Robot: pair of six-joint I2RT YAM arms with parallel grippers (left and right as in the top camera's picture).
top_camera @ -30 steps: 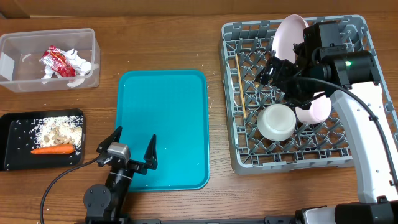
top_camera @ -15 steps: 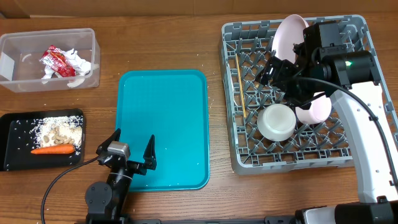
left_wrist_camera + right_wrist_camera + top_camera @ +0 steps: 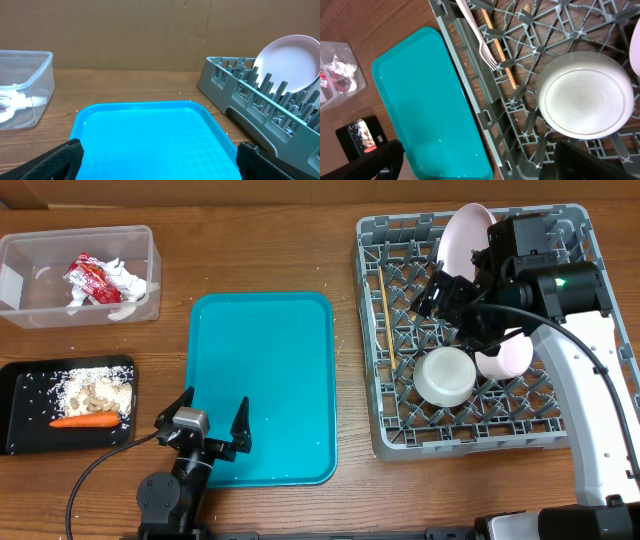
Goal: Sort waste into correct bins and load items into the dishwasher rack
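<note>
Two claws hang released above a brown wooden surface (image 3: pixel 270 240) flecked with a few pale specks, with a plain cardboard wall (image 3: pixel 150 30) closing the scene behind it. We take the flat teal tray (image 3: pixel 265 380) at the centre as our marker.

The left claw (image 3: pixel 219 398) hovers over the tray's near left corner, fingers spread wide with nothing between them. Right of the tray, just beside it, sits the grey dishwasher rack (image 3: pixel 372 380). The right claw (image 3: pixel 450 305) hangs over it, likewise spread and holding nothing.

In the rack we see:
- a pale pink plate (image 3: pixel 462 230) standing on edge at the far side
- an upturned white bowl (image 3: pixel 445 375)
- a pale pink bowl (image 3: pixel 510 358) touching the white one and partly hidden by the arm
- a wooden chopstick (image 3: pixel 382 305) along the edge nearest the tray, with a white plastic fork (image 3: pixel 476 32) beside it

Left of the tray and farther back, the clear tub (image 3: pixel 150 240) holds a red wrapper (image 3: pixel 88 280) and crumpled white tissue (image 3: pixel 127 282). Left of the tray's near half, the black tray (image 3: pixel 18 435) carries beige food scraps (image 3: pixel 95 390) and an orange carrot (image 3: pixel 85 420).
</note>
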